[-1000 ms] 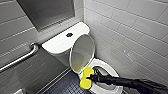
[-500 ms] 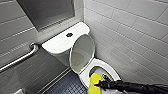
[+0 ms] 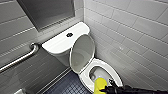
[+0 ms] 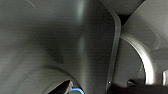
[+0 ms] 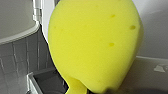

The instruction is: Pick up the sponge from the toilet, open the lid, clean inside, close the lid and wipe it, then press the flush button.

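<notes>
The toilet (image 3: 85, 76) is seen in the corner of a tiled room, its tank on the far left and its bowl on the near right. The lid (image 3: 82, 53) is raised and leaned back against the tank. The flush button (image 3: 69, 34) is set in the middle of the flat tank cover (image 3: 58, 43), well apart from the arm. The sponge (image 3: 100, 83) is pinched in the right gripper (image 3: 108, 88), which is reached in from the near right. The sponge is held at the near edge of the bowl, over the rim and partly inside the opening; whether the ceramic is touched cannot be told. In the right wrist view the sponge (image 5: 95, 42) is shown close up. The state of the left gripper cannot be told. A metal grab bar (image 3: 22, 57) is fixed to the left wall, and dark floor tiles (image 3: 67, 87) are seen beside the bowl.
</notes>
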`<state>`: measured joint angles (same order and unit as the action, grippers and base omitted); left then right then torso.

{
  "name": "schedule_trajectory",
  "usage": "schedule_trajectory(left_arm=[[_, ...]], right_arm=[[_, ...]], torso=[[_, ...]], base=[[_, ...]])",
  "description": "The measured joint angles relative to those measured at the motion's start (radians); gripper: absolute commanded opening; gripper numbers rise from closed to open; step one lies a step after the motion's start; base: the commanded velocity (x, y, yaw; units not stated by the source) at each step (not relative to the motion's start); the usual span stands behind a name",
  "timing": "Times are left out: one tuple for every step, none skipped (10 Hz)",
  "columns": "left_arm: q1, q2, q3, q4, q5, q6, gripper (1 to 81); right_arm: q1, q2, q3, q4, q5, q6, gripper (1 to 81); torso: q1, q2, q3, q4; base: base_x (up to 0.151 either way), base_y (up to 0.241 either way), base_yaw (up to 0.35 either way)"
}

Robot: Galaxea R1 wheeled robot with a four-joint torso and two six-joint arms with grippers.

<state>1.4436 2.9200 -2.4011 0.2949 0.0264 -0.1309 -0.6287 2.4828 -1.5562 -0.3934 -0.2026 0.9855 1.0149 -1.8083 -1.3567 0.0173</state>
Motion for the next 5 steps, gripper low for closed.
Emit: schedule_trajectory(left_arm=[[0.000,0.000,0.000,0.000,0.000,0.000,81.1],[0.000,0.000,0.000,0.000,0.000,0.000,81.1],[0.000,0.000,0.000,0.000,0.000,0.000,81.1],[0.000,0.000,0.000,0.000,-0.001,0.000,81.1],[0.000,0.000,0.000,0.000,0.000,0.000,81.1]], right_arm=[[-0.011,-0.046,0.030,0.000,-0.002,0.000,1.0],[-0.018,-0.099,0.061,0.000,-0.007,0.000,1.0],[-0.030,-0.155,0.086,-0.001,-0.007,0.000,1.0],[-0.044,-0.202,0.108,-0.001,-0.002,0.000,1.0],[-0.066,-0.242,0.126,-0.003,0.011,-0.001,1.0]], torso=[[0.000,0.000,0.000,0.000],[0.000,0.000,0.000,0.000],[0.000,0.000,0.000,0.000],[0.000,0.000,0.000,0.000],[0.000,0.000,0.000,0.000]], base=[[0.000,0.000,0.000],[0.000,0.000,0.000],[0.000,0.000,0.000],[0.000,0.000,0.000],[0.000,0.000,0.000]])
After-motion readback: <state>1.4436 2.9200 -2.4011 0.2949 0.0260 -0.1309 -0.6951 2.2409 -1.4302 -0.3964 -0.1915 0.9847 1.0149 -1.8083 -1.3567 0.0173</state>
